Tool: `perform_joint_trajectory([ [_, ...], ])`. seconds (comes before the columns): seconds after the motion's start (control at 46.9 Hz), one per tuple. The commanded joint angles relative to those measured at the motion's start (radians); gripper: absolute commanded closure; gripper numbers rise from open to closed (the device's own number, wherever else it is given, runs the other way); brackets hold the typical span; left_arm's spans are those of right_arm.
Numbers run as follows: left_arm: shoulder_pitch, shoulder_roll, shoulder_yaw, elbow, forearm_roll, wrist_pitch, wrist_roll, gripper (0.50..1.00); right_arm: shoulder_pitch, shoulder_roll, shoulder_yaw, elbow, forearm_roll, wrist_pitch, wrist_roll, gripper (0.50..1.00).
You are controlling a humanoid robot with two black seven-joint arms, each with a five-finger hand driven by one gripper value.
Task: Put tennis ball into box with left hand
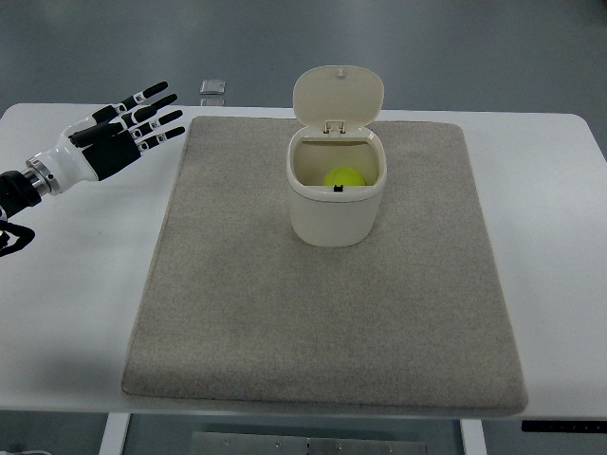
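Grey mat (322, 313) fills centre frame; tennis ball (343, 177), light and springy, sits inside box (336, 213); left robot hand (123, 133) upper left, fingers spread, empty

At the upper left of the frame, the left hand (121, 133) has a black palm and a white shell over its back. Its fingers (152, 114) are black, each broken up by small white segments at the joints, so they look banded; at least 4 are visible. Behind the hand comes a white cuff, then a narrow silver metallic ring at the wrist (38, 173). The forearm (11, 190) past that is black, and at the left edge of the frame a dark curved part, perhaps a cable, shows below it.
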Motion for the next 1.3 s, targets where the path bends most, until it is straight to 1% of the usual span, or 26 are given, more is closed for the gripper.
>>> perform_joint_trajectory([
  [0.0, -0.008, 0.0, -0.002, 0.001, -0.011, 0.0, 0.0, 0.506, 0.0, 0.0, 0.0, 0.0, 0.0, -0.001, -0.001, 0.599],
  [0.938, -0.016, 0.002, -0.034, 0.015, -0.035, 0.0, -0.012, 0.506, 0.0, 0.0, 0.002, 0.0, 0.003, 0.004, -0.001, 0.599],
  [1.28, -0.017, 0.0, -0.034, 0.012, -0.035, 0.0, -0.012, 0.506, 0.0, 0.0, 0.008, 0.017, 0.003, 0.005, -0.001, 0.599],
])
